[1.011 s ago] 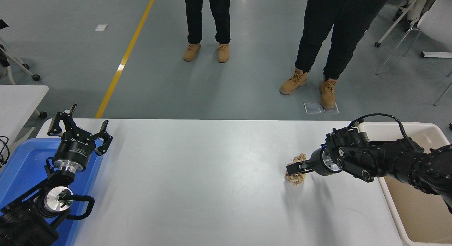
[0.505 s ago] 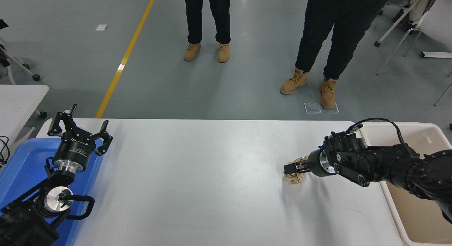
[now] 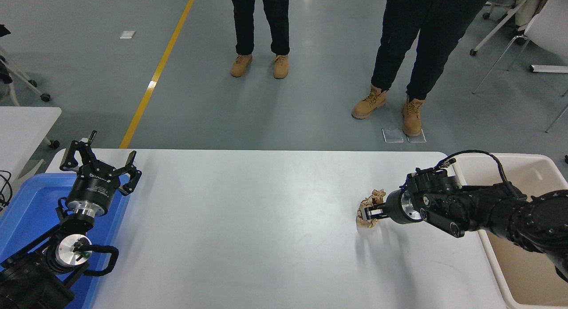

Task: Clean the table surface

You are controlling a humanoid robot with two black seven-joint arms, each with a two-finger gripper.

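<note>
Right gripper (image 3: 369,212) is closed on a crumpled brown paper wad (image 3: 369,207), held just left of the beige bin (image 3: 528,238), low over the table surface (image 3: 248,224). Left gripper (image 3: 101,160) is parked open, far left of that bin.

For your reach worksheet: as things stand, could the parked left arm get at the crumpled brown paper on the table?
Probably not. The left gripper sits over the blue bin at the far left, while the crumpled paper lies near the right end, already in the right gripper.
</note>
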